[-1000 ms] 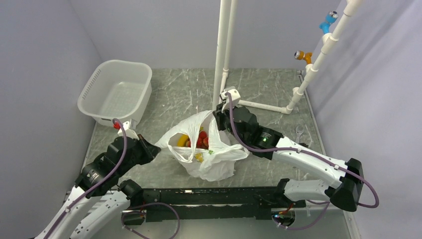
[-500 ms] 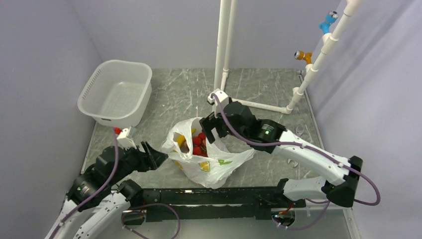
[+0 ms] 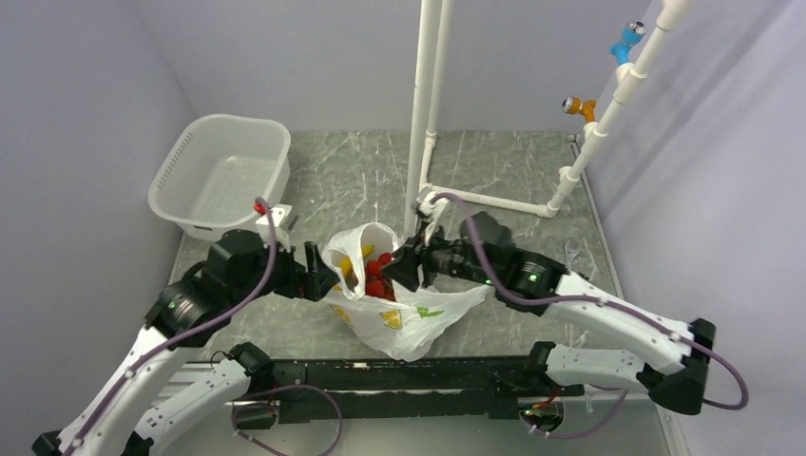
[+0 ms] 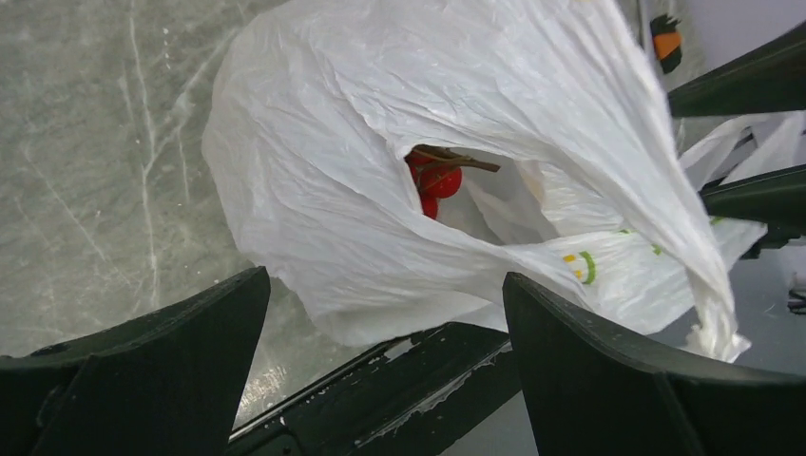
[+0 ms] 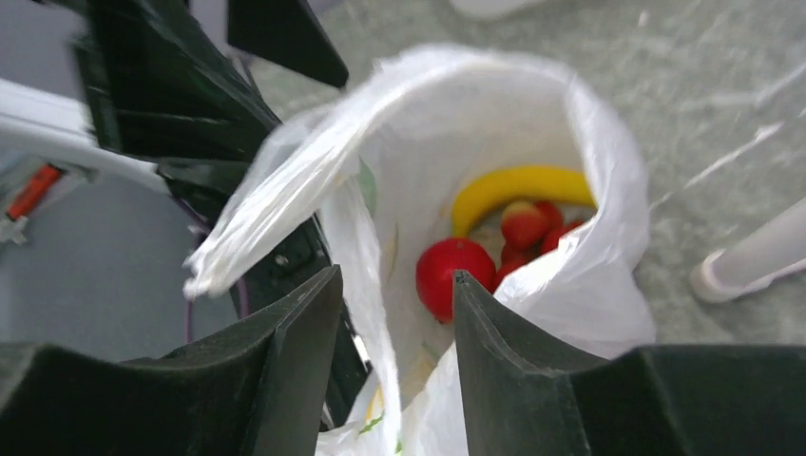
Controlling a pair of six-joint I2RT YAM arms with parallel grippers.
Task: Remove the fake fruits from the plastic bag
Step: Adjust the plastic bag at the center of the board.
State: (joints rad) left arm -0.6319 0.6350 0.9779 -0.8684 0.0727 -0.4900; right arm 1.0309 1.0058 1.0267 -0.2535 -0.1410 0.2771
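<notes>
The plastic bag [image 3: 411, 306] lies slumped mid-table with its mouth open upward. Inside it show a yellow banana [image 5: 518, 185], a cluster of small red balls [image 5: 532, 228] and a larger red round fruit [image 5: 454, 275]. My right gripper [image 5: 394, 285] hangs over the mouth, jaws partly apart, with a fold of the bag's near wall running between them, not pinched. My left gripper [image 3: 318, 275] stands wide open just left of the bag [image 4: 380, 123], holding nothing. In the left wrist view, red balls [image 4: 437, 180] peep through a gap.
A rigid white perforated tub [image 3: 223, 171] stands at the back left. White pipe uprights [image 3: 428, 95] rise just behind the bag, with one foot [image 5: 751, 256] close to my right gripper. A black rail [image 3: 399, 370] runs along the near edge.
Both grippers let go of the bag, which sagged. My left gripper opened wide and swung right toward the bag. My right gripper moved to the bag's mouth, its jaws opened and narrowing again.
</notes>
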